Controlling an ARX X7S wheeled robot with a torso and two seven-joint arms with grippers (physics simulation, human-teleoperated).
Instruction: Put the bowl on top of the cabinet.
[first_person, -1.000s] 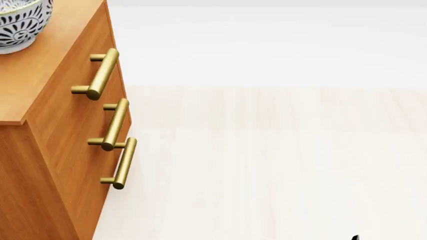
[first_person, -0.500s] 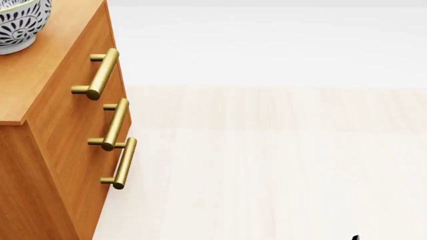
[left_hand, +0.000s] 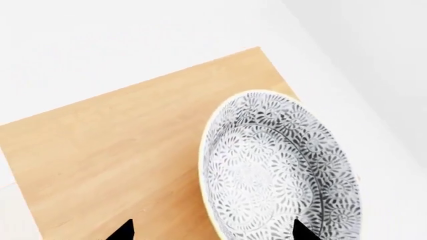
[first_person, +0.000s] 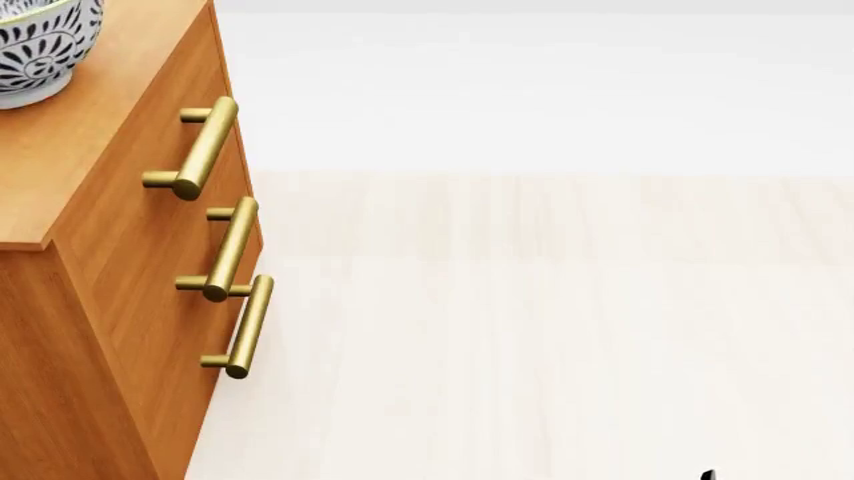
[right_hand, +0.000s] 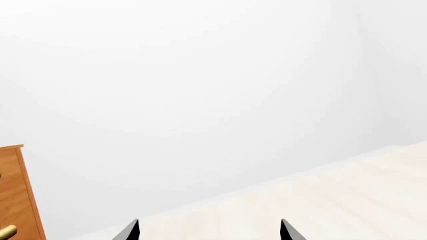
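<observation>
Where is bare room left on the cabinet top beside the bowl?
The cabinet top is bare wood from the bowl across to its opposite edge. The bowl sits close to one corner, so that side is crowded.

Bowl on the cabinet top, at the head view's left

The bowl (first_person: 40, 45) sits on the cabinet (first_person: 127, 230); three handles (first_person: 200, 148) line its front, floor (first_person: 561, 330) to the right.

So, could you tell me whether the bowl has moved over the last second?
No. In the head view the bowl sits at the same spot on the cabinet top, unchanged relative to the top handle.
</observation>
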